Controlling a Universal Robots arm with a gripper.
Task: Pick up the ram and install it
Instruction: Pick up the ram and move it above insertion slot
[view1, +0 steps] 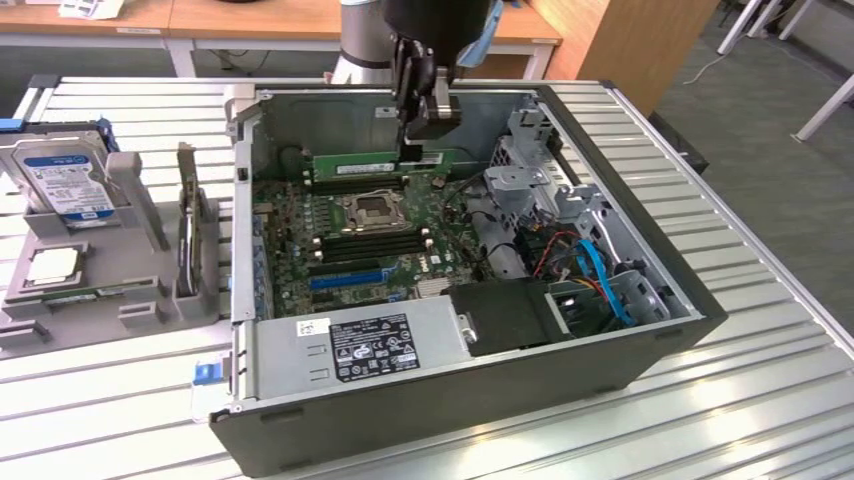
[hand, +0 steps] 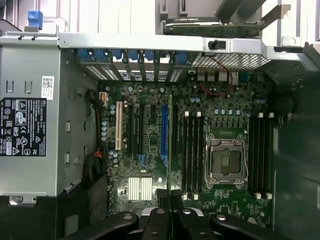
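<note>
The ram (view1: 363, 166) is a long thin green stick held level, on its long edge, above the motherboard (view1: 400, 260) inside the open computer case (view1: 667, 330). My gripper (view1: 422, 152) reaches down from above and is shut on the stick's end toward the exterior view's right. The stick hangs high over the middle of the case, on the near side of the processor socket (view1: 370, 210). In the wrist view the ram (hand: 170, 145) shows edge-on as a thin green line running out from my gripper (hand: 170, 197). There it lies beside one bank of black memory slots (hand: 192, 150), with the socket (hand: 226, 160) just past them.
A silver power supply (view1: 380, 345) fills the case's near corner. A drive cage (view1: 534, 190) and blue cables (view1: 603, 285) crowd the case on the exterior view's right. On the exterior view's left, a grey holder (view1: 147, 300) carries a hard drive (view1: 67, 180), a processor chip (view1: 54, 265) and an upright card (view1: 187, 225).
</note>
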